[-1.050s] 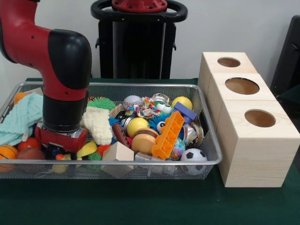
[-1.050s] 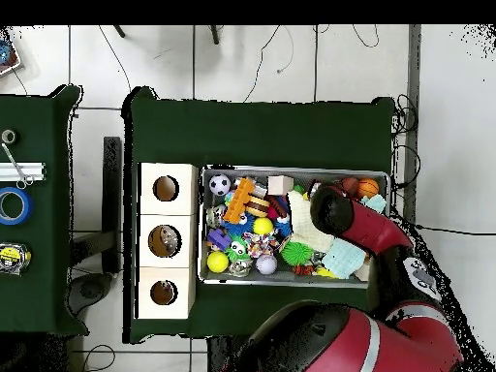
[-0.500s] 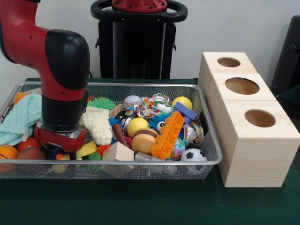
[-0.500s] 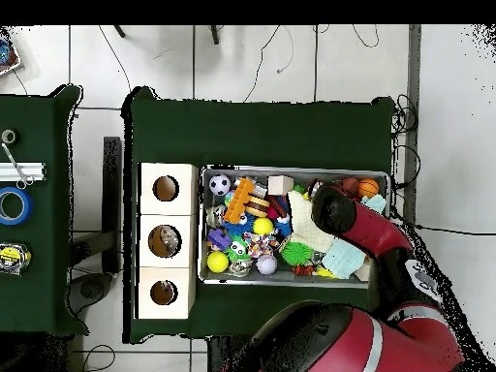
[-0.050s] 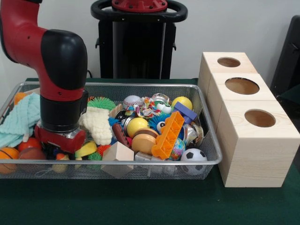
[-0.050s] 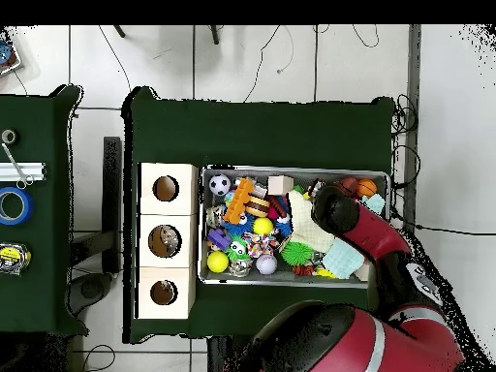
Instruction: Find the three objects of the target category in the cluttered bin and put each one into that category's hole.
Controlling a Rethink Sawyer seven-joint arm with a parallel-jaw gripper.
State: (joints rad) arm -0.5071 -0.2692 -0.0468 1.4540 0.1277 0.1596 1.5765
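Front view first: I can read no writing or brand on anything in it. My arm (image 5: 58, 61) comes down into the left part of the wire mesh bin (image 5: 206, 136), and the gripper (image 5: 58, 140) is buried among the toys, so I cannot tell how far it is open or whether it holds anything. I count three wooden boxes (image 5: 255, 140) in a row just right of the bin, one round hole in each. Among the clutter I count one soccer ball (image 5: 193, 155), one baseball (image 5: 132, 101), two yellow balls (image 5: 137, 125), one orange toy brick (image 5: 168, 136), one wooden block (image 5: 117, 153), one small basketball (image 5: 8, 153) and a mint cloth (image 5: 21, 117).

Overhead view: still no legible labels. Same three holes; the middle box (image 6: 164, 240) seems to hold something. On a side table lie one blue tape roll (image 6: 13, 205) and one tape measure (image 6: 14, 258).
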